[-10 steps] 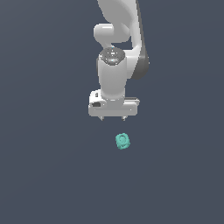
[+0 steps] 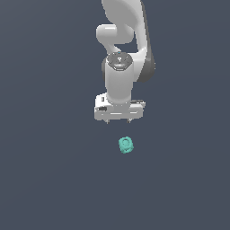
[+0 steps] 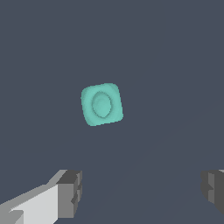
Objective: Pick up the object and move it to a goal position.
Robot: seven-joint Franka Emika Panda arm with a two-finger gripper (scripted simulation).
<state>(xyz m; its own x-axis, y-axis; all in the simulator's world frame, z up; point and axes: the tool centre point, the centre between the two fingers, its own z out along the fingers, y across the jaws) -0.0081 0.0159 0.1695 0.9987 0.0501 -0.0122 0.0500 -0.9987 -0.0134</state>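
The step in hand, as I judge it, is the approach: I need to bring my claw [image 2: 119,120] squarely over the teal cube [image 2: 126,145] before I go down, because the lump fills much of the gap between my fingers and leaves little room to spare. Doing it well means centring it between the two fingertips [image 3: 70,192], turning my wrist so the pads meet two flat faces and not the rounded corners, then descending straight and closing only once the pads sit beside its sides. In the wrist view the cube [image 3: 101,105] lies slightly rotated, its ring-like mark facing up, and it is off the line between my fingers, so I judge a sideways shift comes first. The cube rests alone on the dark grey table [image 2: 49,179], a little toward the exterior view's right of my claw and apart from it. My arm hangs nearly vertical, wrist pointing straight down, fingers spread wide apart and holding nothing, hovering above the table.
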